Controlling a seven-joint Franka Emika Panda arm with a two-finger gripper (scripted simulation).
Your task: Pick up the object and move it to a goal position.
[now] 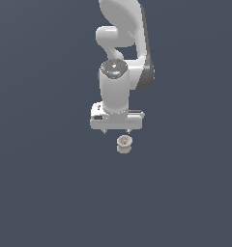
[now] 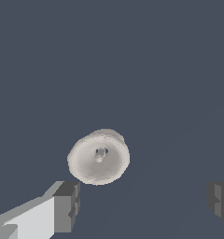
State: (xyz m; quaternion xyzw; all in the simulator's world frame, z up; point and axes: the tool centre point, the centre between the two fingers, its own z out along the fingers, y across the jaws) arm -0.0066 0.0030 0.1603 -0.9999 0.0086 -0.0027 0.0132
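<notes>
While the white arm (image 1: 119,58) reaches straight down, claw (image 1: 116,131) spread wide, fingers (image 2: 62,205) clear of the beige cup (image 1: 123,144), cup upright on the dark worktop (image 1: 40,183)

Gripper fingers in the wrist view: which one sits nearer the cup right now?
The finger with the pale body showing; its pad lies just beside the cup. The other finger is well apart.
</notes>
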